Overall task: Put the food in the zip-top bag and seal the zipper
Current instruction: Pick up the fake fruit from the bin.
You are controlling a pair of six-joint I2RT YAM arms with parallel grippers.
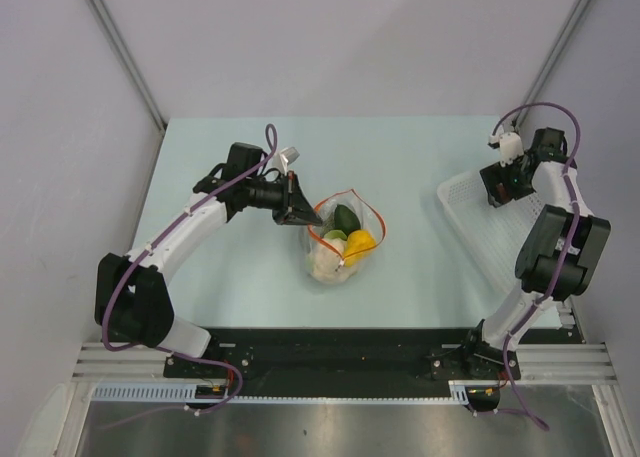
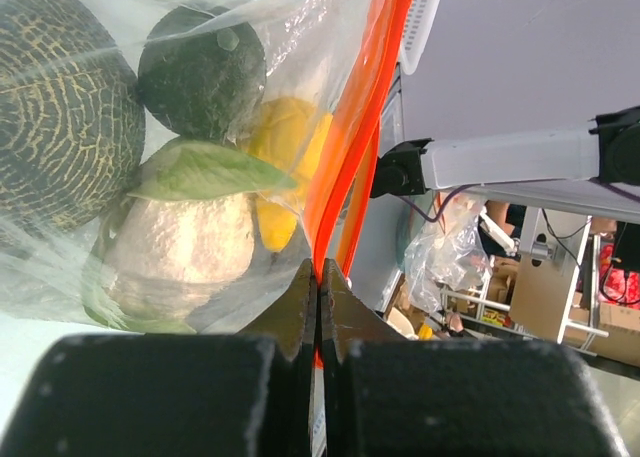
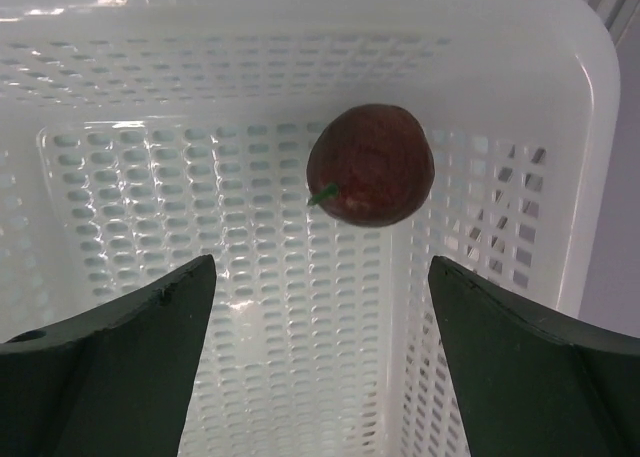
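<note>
L gripper (image 2: 318,277) has its fingers pinched tight on the orange zipper (image 2: 350,167) of the zip-top bag (image 2: 300,27), most food (image 2: 190,247) inside, while R gripper (image 3: 320,277), fingers spread wide, hovers w/ the dark red piece (image 3: 370,164) just beyond its tips, untouched, in the white basket (image 3: 150,37).

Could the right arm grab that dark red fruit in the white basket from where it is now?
Probably yes. The right gripper hangs open just above the red fruit, with nothing lying between them. The fruit sits close to a wall of the basket, which might crowd one finger.
</note>
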